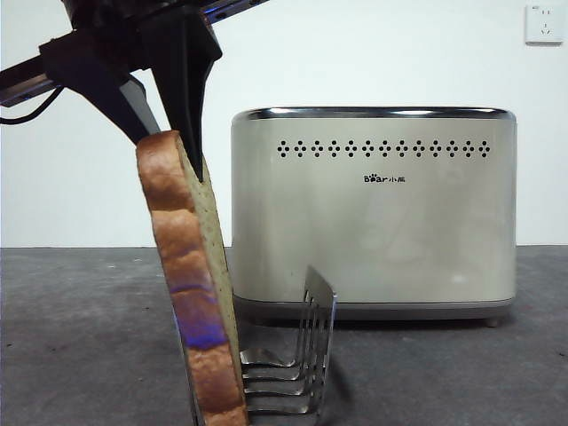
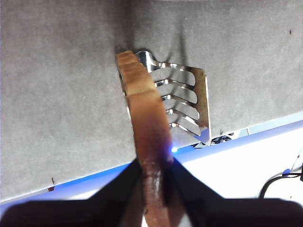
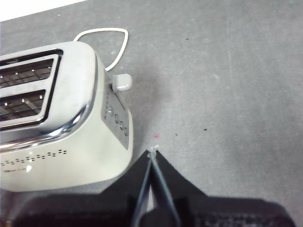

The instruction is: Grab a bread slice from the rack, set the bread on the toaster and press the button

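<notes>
Left pincer (image 2: 154,172) pinches the slice of bread (image 1: 191,293) — in the rack (image 1: 297,359); right pincer (image 3: 152,153) pressed together.

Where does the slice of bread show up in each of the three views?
Front view: slice of bread stands left, held at its top, in the rack.
Left wrist view: centre, pinched by the left end effector.
Right wrist view: not in it.
Shared landmark: the rack, in both bread views.

Your left gripper (image 2: 152,176): black fingers (image 2: 124,182) clamp brown-crusted bread slice (image 2: 147,123) in shiny steel slatted rack (image 2: 187,101), grey counter (image 2: 57,94).
</notes>
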Available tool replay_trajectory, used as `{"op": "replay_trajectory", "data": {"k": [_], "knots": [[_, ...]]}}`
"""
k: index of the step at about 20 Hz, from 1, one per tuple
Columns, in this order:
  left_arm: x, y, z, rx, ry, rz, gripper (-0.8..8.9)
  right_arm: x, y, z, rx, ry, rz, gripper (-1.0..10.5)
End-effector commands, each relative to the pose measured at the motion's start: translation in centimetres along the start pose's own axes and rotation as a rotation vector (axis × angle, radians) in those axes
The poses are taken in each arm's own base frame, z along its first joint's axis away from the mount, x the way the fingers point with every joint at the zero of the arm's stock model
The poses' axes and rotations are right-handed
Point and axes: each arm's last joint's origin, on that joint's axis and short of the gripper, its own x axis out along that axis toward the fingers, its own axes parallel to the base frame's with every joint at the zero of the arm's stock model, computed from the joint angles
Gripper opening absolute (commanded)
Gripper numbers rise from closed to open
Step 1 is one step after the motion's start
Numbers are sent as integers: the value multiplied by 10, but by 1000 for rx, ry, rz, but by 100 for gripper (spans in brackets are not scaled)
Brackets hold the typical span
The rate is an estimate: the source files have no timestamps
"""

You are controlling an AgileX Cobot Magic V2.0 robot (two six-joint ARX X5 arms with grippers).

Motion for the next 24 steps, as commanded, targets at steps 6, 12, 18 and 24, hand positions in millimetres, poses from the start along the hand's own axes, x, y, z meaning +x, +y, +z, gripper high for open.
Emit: {"op": "replay_trajectory", "data": {"k": [6, 12, 18, 24], "knots": [[-3, -2, 0, 22, 28, -42, -9, -1, 1, 0, -16, -3, 7, 1], [-30, -15, 4, 121, -32, -87, -9, -1, 1, 0, -16, -3, 6, 1], [-65, -21, 0, 215, -34, -49, -9, -1, 1, 0, -16, -3, 7, 1], [-124, -40, -2, 531, -193, -131, -9, -1, 6, -1, -325, 1, 182, -1]]}}
